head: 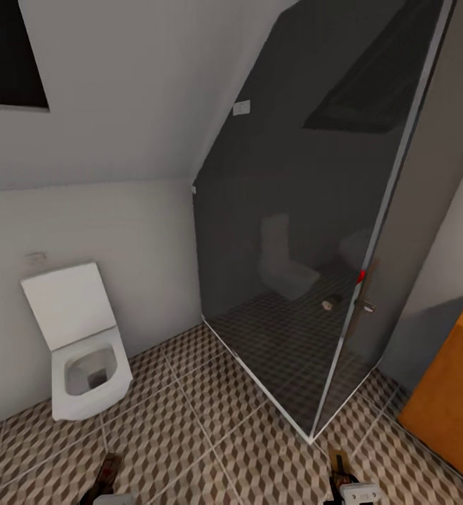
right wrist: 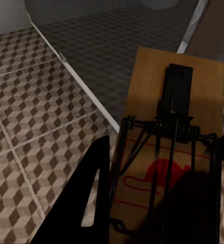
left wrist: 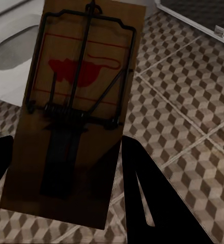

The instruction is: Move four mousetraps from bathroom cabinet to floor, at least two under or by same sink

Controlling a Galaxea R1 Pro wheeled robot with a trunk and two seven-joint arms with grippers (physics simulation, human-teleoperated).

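Each gripper holds one mousetrap above the bathroom floor (head: 210, 435). In the left wrist view a brown mousetrap (left wrist: 76, 101) with dark wire and a red mouse mark sits between the dark fingers of my left gripper (left wrist: 66, 188), which is shut on it. My right gripper (right wrist: 147, 203) is shut on a second mousetrap (right wrist: 178, 127). The head view shows both traps at its lower edge, the left one (head: 109, 468) and the right one (head: 338, 466). The orange-brown cabinet (head: 452, 400) stands at the right edge. The sink is out of view.
A white square toilet (head: 84, 351) with its lid up stands against the left wall. A dark glass shower enclosure (head: 309, 245) with a white floor frame fills the middle. Patterned tiles lie open between the toilet and the shower corner.
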